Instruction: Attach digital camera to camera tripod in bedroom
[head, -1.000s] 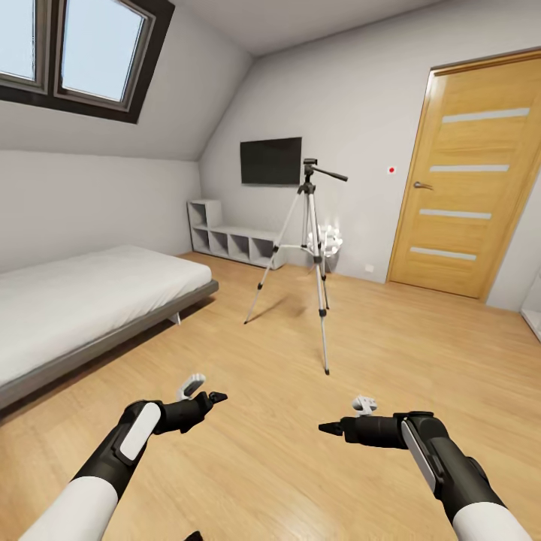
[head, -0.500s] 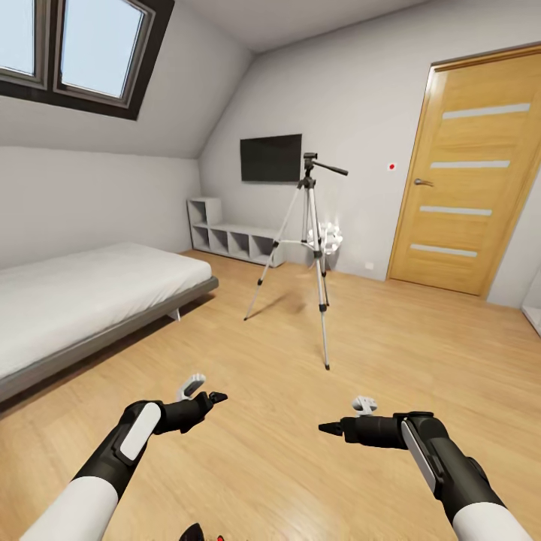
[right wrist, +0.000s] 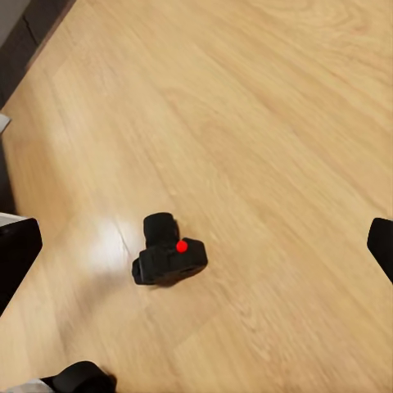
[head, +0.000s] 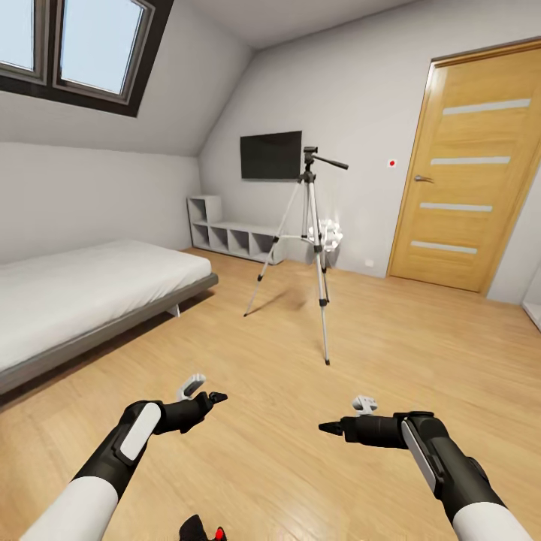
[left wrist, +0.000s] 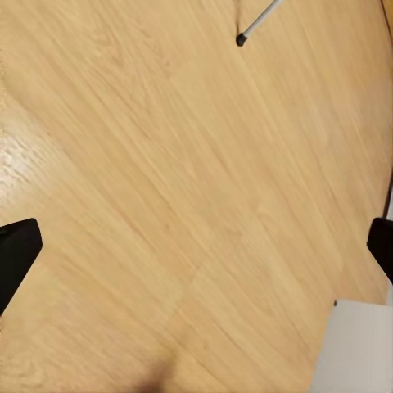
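I'm in the bedroom, looking from the head camera across the wood floor (head: 391,330). The tripod (head: 309,240) stands upright on that floor ahead of me, its three legs spread, its black head with the long handle at the top, in front of the wall-mounted TV (head: 271,155). The bed (head: 83,293) lies to my left under the skylight (head: 71,45), a low shelf unit (head: 229,237) sits against the far wall, and the wooden door (head: 469,169) is to the right.

The camera (right wrist: 169,254) sits on the floor, close in front of my base: it peeks in at the bottom edge of the head view (head: 201,530), red button showing, well apart from the tripod. From the right wrist camera I see it whole, lens barrel and red button clear, nothing touching it.

My left tool (head: 214,397) and right tool (head: 329,429) both hover over bare floor, pointing toward each other. Both tools are spread wide and hold nothing. One tripod foot (left wrist: 241,38) shows in the left wrist view.
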`<state>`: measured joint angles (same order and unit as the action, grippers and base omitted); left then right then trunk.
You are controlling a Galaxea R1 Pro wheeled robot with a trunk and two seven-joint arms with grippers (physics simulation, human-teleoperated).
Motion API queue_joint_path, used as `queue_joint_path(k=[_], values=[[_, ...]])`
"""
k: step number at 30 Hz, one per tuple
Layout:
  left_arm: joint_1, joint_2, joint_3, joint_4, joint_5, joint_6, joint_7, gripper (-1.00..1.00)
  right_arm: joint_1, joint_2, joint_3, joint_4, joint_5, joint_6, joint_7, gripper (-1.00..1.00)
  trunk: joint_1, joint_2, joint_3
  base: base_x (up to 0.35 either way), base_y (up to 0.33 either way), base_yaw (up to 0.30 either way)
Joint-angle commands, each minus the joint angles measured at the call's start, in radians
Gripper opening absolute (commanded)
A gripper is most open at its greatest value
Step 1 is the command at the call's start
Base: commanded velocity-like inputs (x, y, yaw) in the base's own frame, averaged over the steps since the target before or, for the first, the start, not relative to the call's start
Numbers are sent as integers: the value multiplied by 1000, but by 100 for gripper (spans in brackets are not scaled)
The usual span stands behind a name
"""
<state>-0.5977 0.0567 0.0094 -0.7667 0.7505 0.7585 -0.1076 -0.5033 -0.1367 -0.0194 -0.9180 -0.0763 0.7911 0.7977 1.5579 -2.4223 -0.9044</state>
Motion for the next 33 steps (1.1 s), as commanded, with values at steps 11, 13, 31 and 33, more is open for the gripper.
queue_joint_path(k=[11, 13, 31, 33], values=[[-1, -2, 1, 0, -2, 4, -2, 100, -1, -1, -59, -1, -8, 7, -2, 100, 42, -78, -36, 0, 0, 0], [-1, -3, 0, 0, -2, 4, -1, 100, -1, -1, -94, -1, -8, 7, -1, 100, 43, -78, -43, 0, 0, 0], [-1, -6, -3, -9, -2, 4, 5, 100, 0, -67, -236, -2, -24, 21, 29, 100, 51, -82, -113, 0, 0, 0], [-1, -6, -4, -8, -2, 4, 5, 100, 0, -67, -236, -2, -24, 22, 30, 100, 52, -83, -121, 0, 0, 0]])
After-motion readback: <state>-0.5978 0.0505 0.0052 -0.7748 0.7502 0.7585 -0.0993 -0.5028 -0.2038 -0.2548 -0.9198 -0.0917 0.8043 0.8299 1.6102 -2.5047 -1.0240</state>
